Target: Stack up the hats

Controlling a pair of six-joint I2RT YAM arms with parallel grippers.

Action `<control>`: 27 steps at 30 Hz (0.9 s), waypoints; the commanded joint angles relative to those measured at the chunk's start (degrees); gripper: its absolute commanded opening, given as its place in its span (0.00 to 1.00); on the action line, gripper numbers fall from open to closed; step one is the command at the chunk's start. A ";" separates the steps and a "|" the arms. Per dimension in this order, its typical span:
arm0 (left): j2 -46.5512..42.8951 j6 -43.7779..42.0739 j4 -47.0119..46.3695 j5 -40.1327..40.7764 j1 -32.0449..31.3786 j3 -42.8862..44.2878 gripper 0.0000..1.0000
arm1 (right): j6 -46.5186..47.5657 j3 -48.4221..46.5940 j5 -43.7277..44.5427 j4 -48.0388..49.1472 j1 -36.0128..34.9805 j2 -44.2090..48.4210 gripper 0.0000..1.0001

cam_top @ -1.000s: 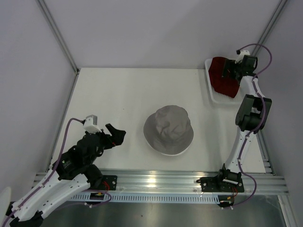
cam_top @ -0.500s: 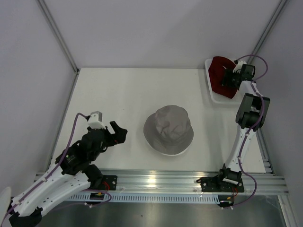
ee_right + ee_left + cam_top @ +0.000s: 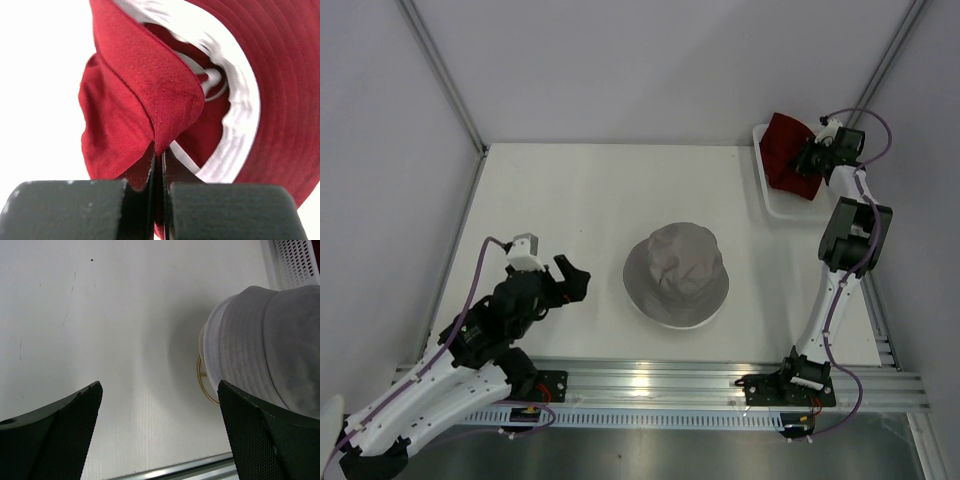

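A grey hat (image 3: 676, 274) sits crown-up at the table's middle, with a white brim edge showing under it; the left wrist view shows it as well (image 3: 270, 345). The dark red hat (image 3: 788, 157) lies in the white basket (image 3: 772, 204) at the far right. My right gripper (image 3: 810, 160) is shut on a fold of the red hat's brim (image 3: 165, 100), and the hat's white inner band shows beside the fingers. My left gripper (image 3: 568, 277) stands open left of the grey hat, with only bare table between its fingers (image 3: 60, 432).
A gold wire ring (image 3: 206, 385) shows under the grey hat's left side. The metal rail (image 3: 650, 380) runs along the near edge. The enclosure's grey walls stand close on the left, back and right.
My right gripper has closed on the red hat's brim. The left arm has barely moved, still open.
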State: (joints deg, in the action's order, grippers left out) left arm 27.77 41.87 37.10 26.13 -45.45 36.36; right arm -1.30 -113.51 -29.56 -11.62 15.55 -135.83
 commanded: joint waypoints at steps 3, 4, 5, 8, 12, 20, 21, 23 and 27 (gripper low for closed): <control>2.90 -4.33 -3.88 -1.43 0.71 4.15 1.00 | -14.84 1.97 -7.26 7.91 -0.26 14.42 0.00; 3.34 -4.42 -4.66 -1.61 0.72 4.33 0.99 | -18.26 3.20 -9.79 12.97 -0.17 16.11 0.00; 3.69 -4.86 -5.19 -1.87 0.72 4.51 0.99 | -26.74 4.78 -10.77 16.16 -0.08 17.95 0.00; 4.92 -5.30 -6.95 -2.66 0.72 5.30 0.99 | -47.72 12.59 -12.89 33.37 -0.34 25.42 0.00; 5.10 -5.31 -8.62 -3.54 0.80 5.66 0.99 | -68.16 18.67 -13.06 48.60 -2.62 32.11 0.00; 3.44 -3.55 -10.30 -2.49 0.89 4.68 0.99 | -71.48 29.03 -2.36 50.56 -25.02 46.07 0.00; 3.08 -2.94 -9.16 -1.97 0.89 4.69 1.00 | -70.86 30.10 -0.43 50.29 -29.83 47.31 0.00; 1.42 -1.36 -8.19 0.05 0.98 4.51 0.99 | -69.45 33.16 4.32 49.50 -34.43 49.69 0.00; -2.89 1.28 -5.64 2.78 1.07 3.37 0.99 | -67.35 40.10 14.07 48.80 -45.15 58.10 0.00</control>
State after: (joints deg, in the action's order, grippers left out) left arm 27.81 40.29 30.35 25.54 -45.10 39.79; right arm -69.43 -76.51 -26.20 34.39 -25.91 -85.71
